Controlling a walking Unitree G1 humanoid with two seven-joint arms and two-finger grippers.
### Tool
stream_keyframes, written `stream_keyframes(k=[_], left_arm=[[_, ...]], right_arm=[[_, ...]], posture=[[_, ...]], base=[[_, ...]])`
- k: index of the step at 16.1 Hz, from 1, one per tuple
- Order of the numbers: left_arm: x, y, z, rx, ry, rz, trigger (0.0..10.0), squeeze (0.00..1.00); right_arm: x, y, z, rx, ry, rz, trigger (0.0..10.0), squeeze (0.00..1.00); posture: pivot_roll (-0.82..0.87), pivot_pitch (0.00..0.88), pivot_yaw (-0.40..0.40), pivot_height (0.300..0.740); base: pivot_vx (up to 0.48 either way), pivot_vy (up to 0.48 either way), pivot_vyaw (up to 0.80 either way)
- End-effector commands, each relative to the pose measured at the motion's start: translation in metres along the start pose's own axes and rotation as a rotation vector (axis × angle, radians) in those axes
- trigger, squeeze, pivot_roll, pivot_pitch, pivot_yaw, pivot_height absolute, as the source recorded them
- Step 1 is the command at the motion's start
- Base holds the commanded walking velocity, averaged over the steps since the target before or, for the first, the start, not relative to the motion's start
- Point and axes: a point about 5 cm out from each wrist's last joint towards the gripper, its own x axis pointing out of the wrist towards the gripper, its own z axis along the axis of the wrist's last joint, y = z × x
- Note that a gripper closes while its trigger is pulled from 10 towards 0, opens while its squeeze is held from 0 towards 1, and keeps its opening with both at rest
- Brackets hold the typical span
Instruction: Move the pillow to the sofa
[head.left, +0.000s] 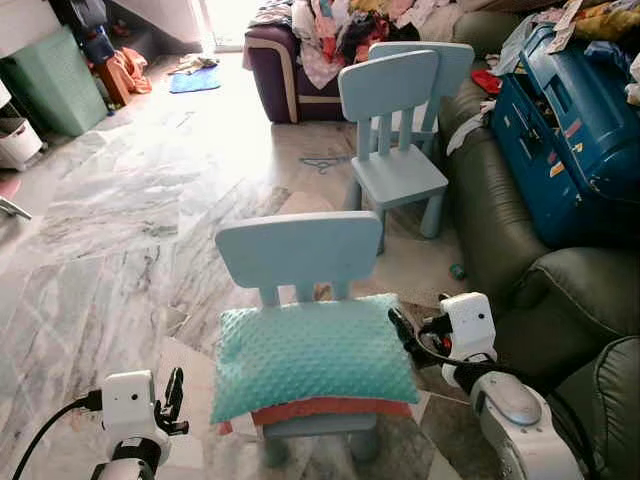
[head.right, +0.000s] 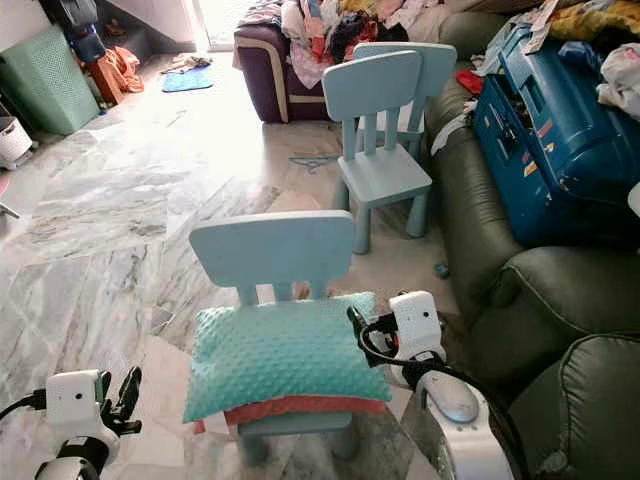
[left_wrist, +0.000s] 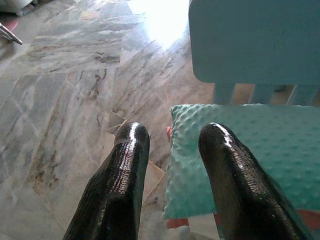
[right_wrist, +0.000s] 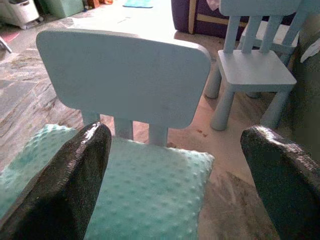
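Marble floor in grey and white slabs, sunlit toward 12 o'clock, spread through a cluttered living room. Dark green leather sofa along the 3 o'clock side, loaded with a blue suitcase and loose clothes. Purple armchair heaped with laundry at 12 o'clock; green hamper and an orange cloth at 11 o'clock.

Small light-blue chair at centre, its backrest toward 12 o'clock. Teal dimpled pillow lying flat across the seat, overhanging the seat edges, with an orange-red cushion sandwiched beneath it. Second light-blue chair at 1 o'clock, close beside the sofa, a third just behind it.

Right gripper at 3 o'clock of the pillow, right by its far corner; contact with the fabric impossible to judge. Fingers spread wide in the right wrist view, one over the pillow's surface, the other out past its edge over the floor.

Left gripper low at 8 o'clock of the pillow, apart from it, over the marble. Fingers parted in the left wrist view, with the pillow's corner seen between and beyond the tips; nothing held.
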Motion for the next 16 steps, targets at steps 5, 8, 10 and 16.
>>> stream_keyframes(k=[5,8,10,16], left_arm=[[-0.0004,-0.0051,-0.0024,0.014,0.010,-0.029,10.0,0.00],[0.0005,-0.0049,-0.0018,0.014,0.008,-0.026,10.0,0.00],[0.0000,-0.0046,-0.0021,0.014,0.009,-0.024,10.0,0.00],[-0.0019,-0.0042,-0.0037,0.017,0.015,-0.017,10.0,0.00]], right_arm=[[-0.0044,0.0011,0.0039,-0.006,-0.005,0.010,10.0,0.00],[-0.0045,0.0012,0.0047,-0.007,-0.004,0.012,10.0,0.00],[-0.0046,0.0030,0.0052,-0.006,-0.004,0.018,10.0,0.00],[-0.0031,0.0041,0.0053,-0.009,-0.005,0.026,10.0,0.00]], posture=[[-0.17,0.146,0.076,0.695],[-0.17,0.148,0.074,0.660],[-0.17,0.148,0.073,0.635],[-0.16,0.151,0.071,0.630]], base=[[0.000,0.000,0.00],[0.000,0.000,0.00],[0.000,0.000,0.00],[0.000,0.000,0.00]])
